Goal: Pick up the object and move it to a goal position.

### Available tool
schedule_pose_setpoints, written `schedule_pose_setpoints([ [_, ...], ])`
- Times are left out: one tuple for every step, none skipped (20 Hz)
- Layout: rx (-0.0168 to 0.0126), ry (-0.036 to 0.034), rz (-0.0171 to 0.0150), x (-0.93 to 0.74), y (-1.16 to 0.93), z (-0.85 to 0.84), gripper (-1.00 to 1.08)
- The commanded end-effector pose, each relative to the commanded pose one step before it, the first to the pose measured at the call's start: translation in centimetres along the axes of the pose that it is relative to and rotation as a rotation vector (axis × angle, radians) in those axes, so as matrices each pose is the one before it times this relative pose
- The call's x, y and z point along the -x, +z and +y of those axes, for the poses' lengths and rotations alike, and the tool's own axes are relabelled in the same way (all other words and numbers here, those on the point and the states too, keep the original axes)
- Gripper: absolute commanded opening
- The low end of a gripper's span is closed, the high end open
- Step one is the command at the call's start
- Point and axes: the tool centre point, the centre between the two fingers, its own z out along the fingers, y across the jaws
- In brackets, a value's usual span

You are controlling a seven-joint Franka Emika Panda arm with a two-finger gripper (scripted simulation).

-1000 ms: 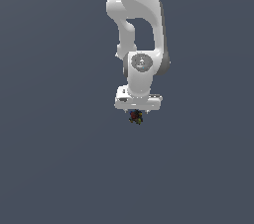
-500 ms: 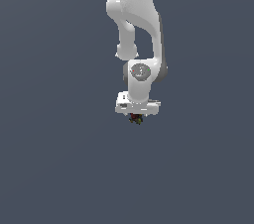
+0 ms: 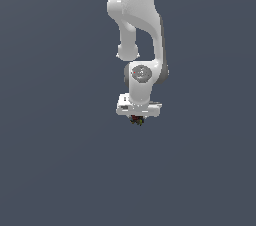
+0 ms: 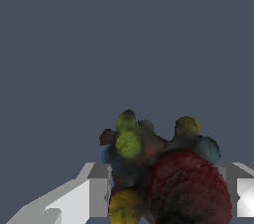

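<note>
The object (image 3: pixel 137 120) is a tiny dark lump with red, yellow and green specks, sitting right under the white hand of my arm in the exterior view. My gripper (image 3: pixel 137 119) points straight down and is shut on it. In the wrist view the object (image 4: pixel 163 173) fills the space between the two grey-white fingers (image 4: pixel 94 196), showing a large dark red ball, yellow-green knobs and a teal knob. The fingers press against its two sides.
A plain, flat blue-grey surface (image 3: pixel 60 170) fills both views, with no other object, edge or marker in sight. The white arm (image 3: pixel 140 30) reaches down from the exterior view's top.
The arm's wrist and hand have sunk a little in the exterior view, with the object now in the gripper. The upper links have shifted slightly.
</note>
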Motion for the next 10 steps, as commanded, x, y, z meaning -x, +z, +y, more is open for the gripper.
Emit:
schedule_pose_setpoints([
  [0.00107,-0.00011,-0.00639,0.200,0.446,0.037,-1.00],
  [0.00000,0.00000,0.00000,0.000,0.000,0.000,-1.00],
  [0.00000,0.00000,0.00000,0.000,0.000,0.000,-1.00],
  [0.00000,0.00000,0.00000,0.000,0.000,0.000,-1.00],
  [-0.00110,-0.00006,0.00646,-0.201,-0.446,-0.045,-1.00],
  [0.00000,0.00000,0.00000,0.019,-0.013,-0.023,-1.00],
  [0.00000,0.00000,0.00000,0.056,-0.040,-0.070,-1.00],
  [0.00000,0.00000,0.00000,0.093,-0.066,-0.117,-1.00],
  [0.00000,0.00000,0.00000,0.131,-0.093,-0.165,-1.00],
  [0.00000,0.00000,0.00000,0.170,-0.121,-0.214,-1.00],
])
